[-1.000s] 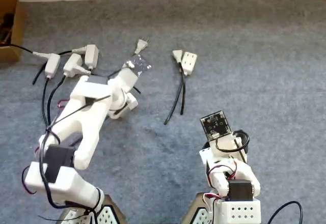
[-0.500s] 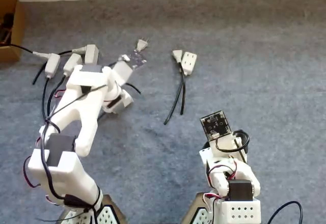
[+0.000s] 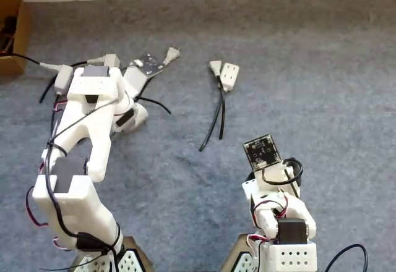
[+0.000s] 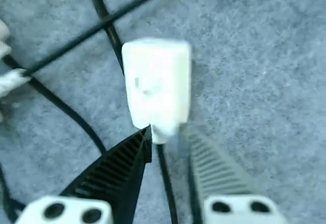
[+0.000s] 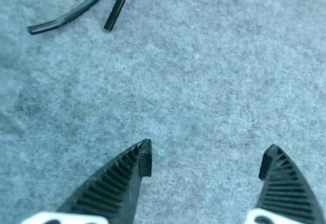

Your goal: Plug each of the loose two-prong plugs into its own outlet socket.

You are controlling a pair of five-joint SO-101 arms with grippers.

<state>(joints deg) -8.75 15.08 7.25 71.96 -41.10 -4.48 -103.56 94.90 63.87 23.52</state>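
Left claw (image 4: 169, 132) hemmed in: we see a white socket block (image 4: 155, 81) just ahead of its tips, with black cords (image 4: 104, 20) crossing on either side. Right claw (image 5: 208, 147), jaws spread, faces bare surface (image 5: 214, 71). Two cord ends (image 5: 118, 5) lie farther ahead.

A socket block (image 4: 155, 84) lies just ahead of the left pincer (image 4: 170, 137), its cord between the tips. Cord ends (image 5: 76, 11) lie well ahead of the right pincer (image 5: 206, 160).
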